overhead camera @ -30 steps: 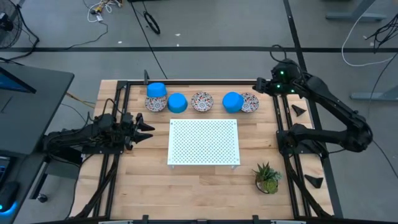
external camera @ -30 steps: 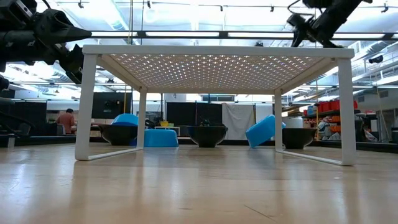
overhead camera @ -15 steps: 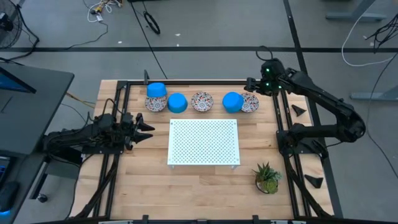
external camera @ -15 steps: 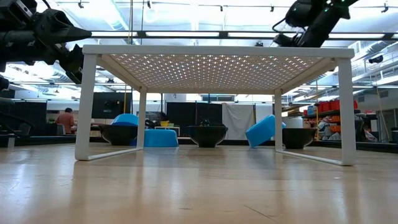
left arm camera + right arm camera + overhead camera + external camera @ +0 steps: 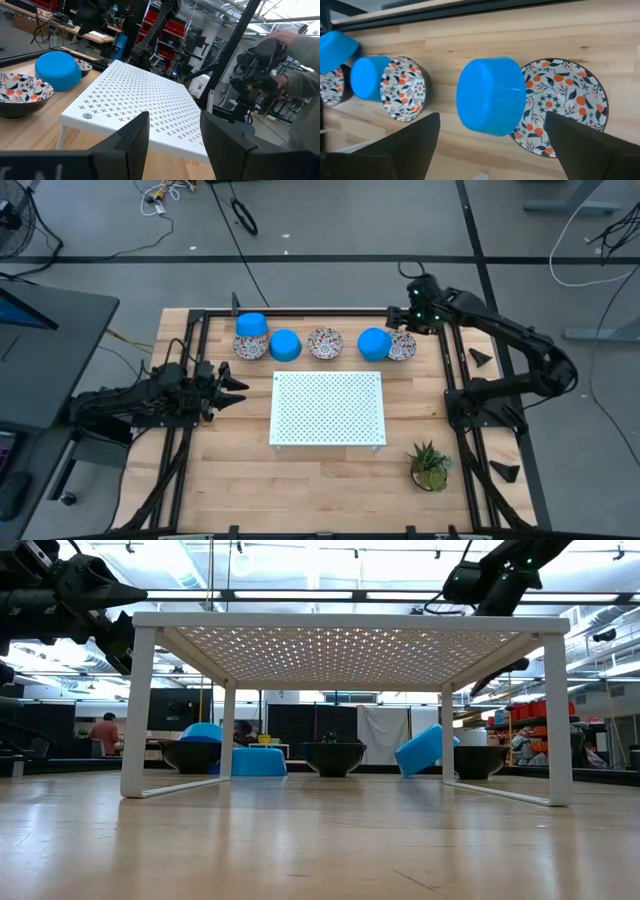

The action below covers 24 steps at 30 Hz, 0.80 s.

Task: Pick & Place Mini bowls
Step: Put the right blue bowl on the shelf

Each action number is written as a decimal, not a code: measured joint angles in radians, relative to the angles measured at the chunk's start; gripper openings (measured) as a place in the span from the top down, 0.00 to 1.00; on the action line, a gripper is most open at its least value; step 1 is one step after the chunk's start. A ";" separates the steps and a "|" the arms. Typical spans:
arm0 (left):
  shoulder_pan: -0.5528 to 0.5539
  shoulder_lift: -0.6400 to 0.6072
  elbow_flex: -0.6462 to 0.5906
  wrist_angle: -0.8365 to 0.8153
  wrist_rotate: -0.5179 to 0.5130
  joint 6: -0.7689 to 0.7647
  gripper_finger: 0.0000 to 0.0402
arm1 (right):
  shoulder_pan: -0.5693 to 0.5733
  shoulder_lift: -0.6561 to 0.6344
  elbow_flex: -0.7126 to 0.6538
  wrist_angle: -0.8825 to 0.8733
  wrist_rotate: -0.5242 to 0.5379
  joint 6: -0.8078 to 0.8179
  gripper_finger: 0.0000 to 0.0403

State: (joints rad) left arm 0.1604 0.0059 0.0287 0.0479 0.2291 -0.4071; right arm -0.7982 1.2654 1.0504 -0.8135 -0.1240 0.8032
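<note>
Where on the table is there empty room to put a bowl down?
Bare wood lies left of the white board, toward the left claw, and along the near edge between the board and the plant. The far edge is crowded: the bowls sit there in a row, with the right claw above.

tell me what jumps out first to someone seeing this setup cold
A row of mini bowls along the table's far edge: bright blue bowls leaning on or lying beside red-flowered patterned bowls. The right gripper hangs open above the rightmost pair, while the left gripper waits at the left by the white perforated board in the middle.
</note>
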 joint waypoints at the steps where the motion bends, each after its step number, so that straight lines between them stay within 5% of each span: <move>1: 0.000 0.000 0.000 0.000 0.000 0.000 0.55 | 0.000 0.009 0.000 0.000 -0.003 0.000 0.10; 24: 0.000 0.000 0.000 0.000 0.000 0.000 0.55 | -0.021 0.042 -0.257 0.306 -0.102 0.094 0.10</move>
State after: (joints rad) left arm 0.1604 0.0063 0.0288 0.0479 0.2291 -0.4072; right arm -0.8188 1.3071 0.7932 -0.5077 -0.2258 0.8970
